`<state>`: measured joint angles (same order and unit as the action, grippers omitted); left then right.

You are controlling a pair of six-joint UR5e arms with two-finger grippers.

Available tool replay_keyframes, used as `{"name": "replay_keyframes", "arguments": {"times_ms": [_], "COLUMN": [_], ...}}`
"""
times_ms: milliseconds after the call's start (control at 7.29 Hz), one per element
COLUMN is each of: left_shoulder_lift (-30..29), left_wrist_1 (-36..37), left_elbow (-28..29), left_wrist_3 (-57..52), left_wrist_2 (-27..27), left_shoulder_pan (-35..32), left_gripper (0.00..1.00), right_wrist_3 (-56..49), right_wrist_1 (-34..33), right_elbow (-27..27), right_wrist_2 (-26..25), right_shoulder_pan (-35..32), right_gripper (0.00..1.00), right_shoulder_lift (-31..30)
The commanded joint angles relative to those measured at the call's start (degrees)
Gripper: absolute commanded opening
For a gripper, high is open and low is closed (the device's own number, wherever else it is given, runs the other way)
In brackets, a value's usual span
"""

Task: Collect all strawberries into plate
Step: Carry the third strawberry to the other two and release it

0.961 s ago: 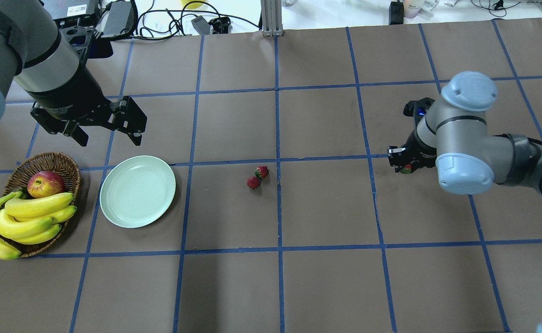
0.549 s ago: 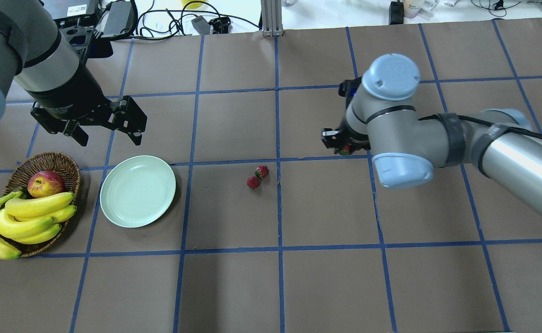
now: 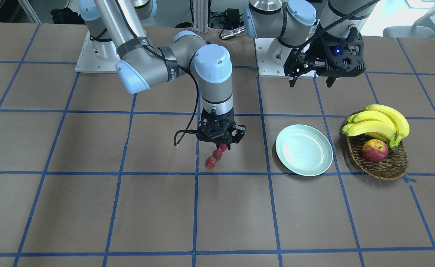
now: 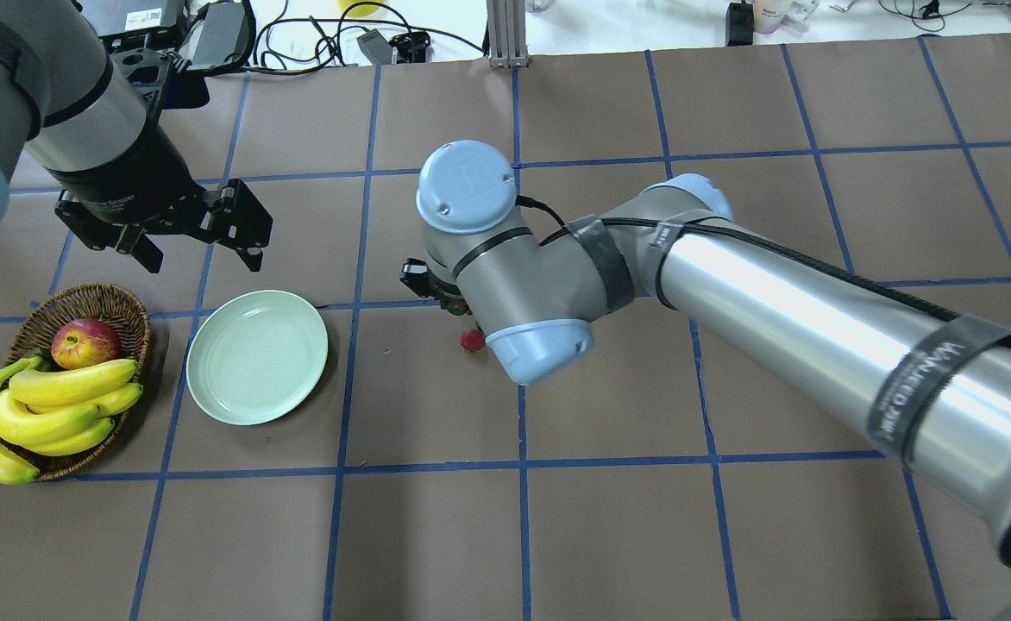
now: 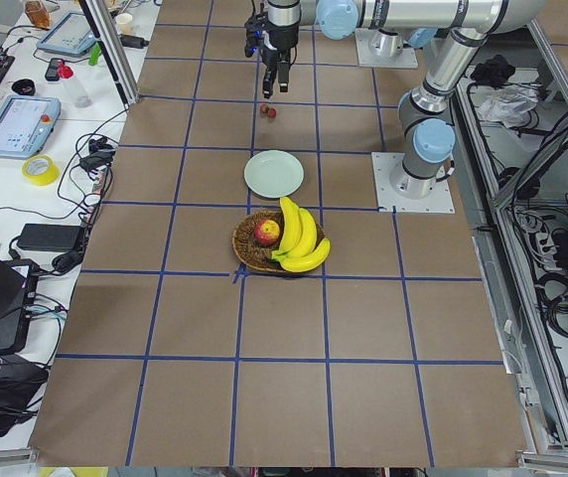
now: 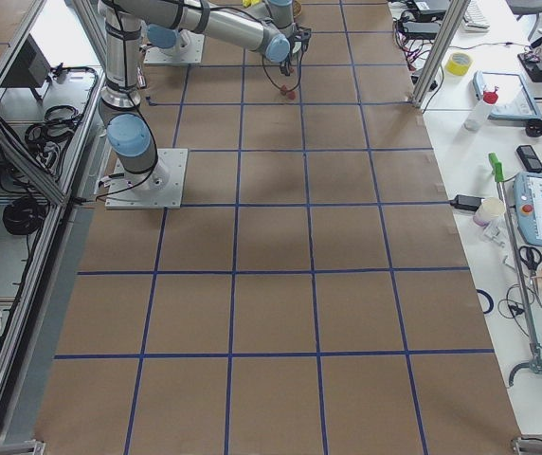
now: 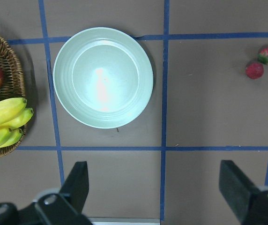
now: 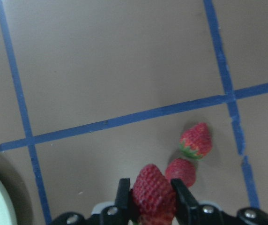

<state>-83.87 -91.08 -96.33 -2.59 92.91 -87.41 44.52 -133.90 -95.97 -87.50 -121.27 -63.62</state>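
A: What does the right wrist camera give that the overhead one hides?

B: Overhead, the right arm (image 4: 730, 285) covers the spot, and only one of the two loose strawberries (image 4: 471, 340) peeks out from under its elbow. The wrist camera shows the right gripper (image 8: 151, 187) with its jaws narrow, pinching a held strawberry (image 8: 148, 185) on both sides. Both loose ones lie on the tabletop (image 8: 101, 61) just past it, close against each other, near a blue tape line (image 8: 124, 119).

A: And the front-facing view?

B: It lines all three up in a short slanted row, with the held one directly under the jaws.

A: Room to move?

B: The plate (image 4: 257, 357) sits toward the robot's left, well apart from the berries, with bare tabletop between. A wicker basket (image 4: 130, 315) with bananas (image 4: 65, 388) and an apple (image 4: 85, 342) stands just beside the plate, on its side away from the berries. Everything lies well in from the tabletop's edges.

A: The left arm?

B: The left gripper (image 7: 157, 187) hangs clear above the tabletop, jaws spread wide and holding nothing. Its camera sees the whole plate, and the loose berries near the frame's right edge.
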Motion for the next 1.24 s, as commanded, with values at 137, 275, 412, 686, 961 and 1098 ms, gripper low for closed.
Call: {"name": "replay_keyframes", "arguments": {"times_ms": [137, 275, 412, 686, 961, 1098], "left_shoulder_lift": [-0.1, -0.1, -0.1, -0.2, -0.2, -0.2], "left_wrist_1": [0.1, 0.1, 0.1, 0.1, 0.1, 0.2], "left_elbow": [0.0, 0.0, 0.0, -0.1, 0.0, -0.1], "left_wrist_3": [0.0, 0.0, 0.0, 0.1, 0.0, 0.1], "left_wrist_2": [0.2, 0.2, 0.0, 0.1, 0.1, 0.1], "left_shoulder_pan": [-0.2, -0.1, -0.1, -0.2, -0.2, -0.2], "left_gripper": [1.0, 1.0, 1.0, 1.0, 1.0, 1.0], "right_wrist_3": [4.4, 4.4, 4.4, 3.9, 3.1, 0.2], "right_wrist_1": [0.1, 0.0, 0.0, 0.1, 0.3, 1.8], "right_elbow": [3.5, 2.9, 2.1, 0.9, -0.2, -0.1], "right_wrist_2": [-2.2, -2.2, -2.2, -2.1, -2.1, -2.2], "right_shoulder_pan": [-3.7, -3.7, -3.7, -3.8, -3.8, -3.8], "right_gripper": [0.07, 0.2, 0.39, 1.0, 1.0, 1.0], "right_shoulder_lift": [6.7, 7.7, 7.6, 7.5, 6.3, 5.1]}}
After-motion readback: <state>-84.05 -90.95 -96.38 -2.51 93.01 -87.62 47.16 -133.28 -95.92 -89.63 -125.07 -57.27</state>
